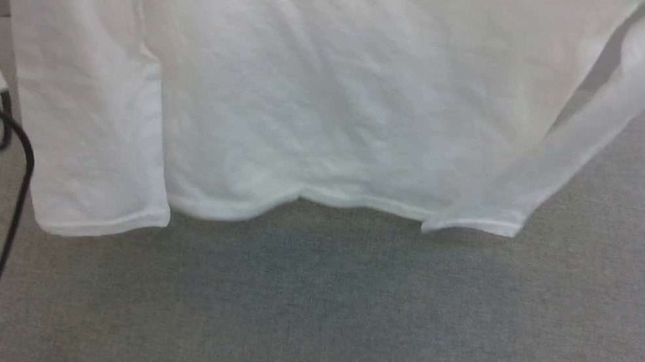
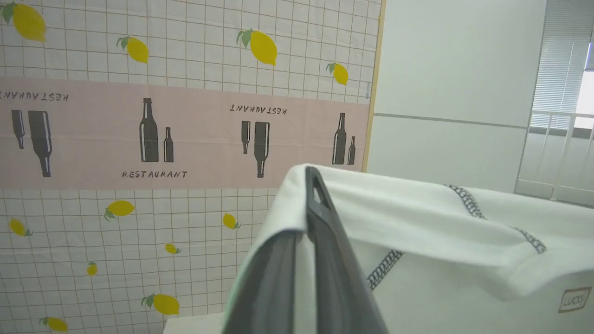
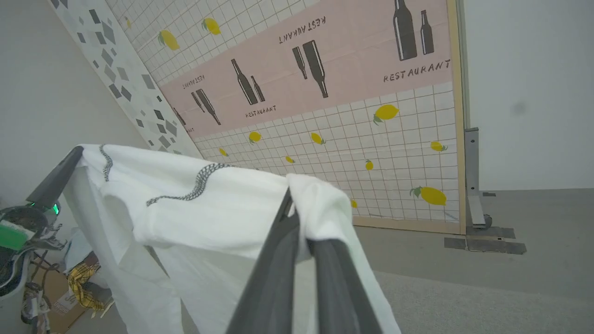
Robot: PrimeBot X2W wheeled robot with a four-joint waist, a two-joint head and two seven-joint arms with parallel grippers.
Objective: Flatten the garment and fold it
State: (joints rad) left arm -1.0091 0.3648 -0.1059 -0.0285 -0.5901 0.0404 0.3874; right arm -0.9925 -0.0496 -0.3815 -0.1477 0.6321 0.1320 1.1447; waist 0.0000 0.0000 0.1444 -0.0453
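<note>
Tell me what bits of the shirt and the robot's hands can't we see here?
Head view: the garment, its collar and shoulders cut off by the top edge.
Left wrist view: the left gripper, one fingertip under cloth.
Right wrist view: the right gripper, one fingertip buried in a fold.

1. You have a grey fabric surface [image 1: 336, 329] spread wide in the head view;
2. ahead stands a screen [image 2: 185, 134] printed with lemons, dark bottles and "RESTAURANT";
3. beside it you see a white wall [image 2: 459, 60], then window blinds [image 2: 561, 60];
4. a yellow plaid cloth [image 3: 86, 283] lies by a cardboard box [image 3: 60, 304].
</note>
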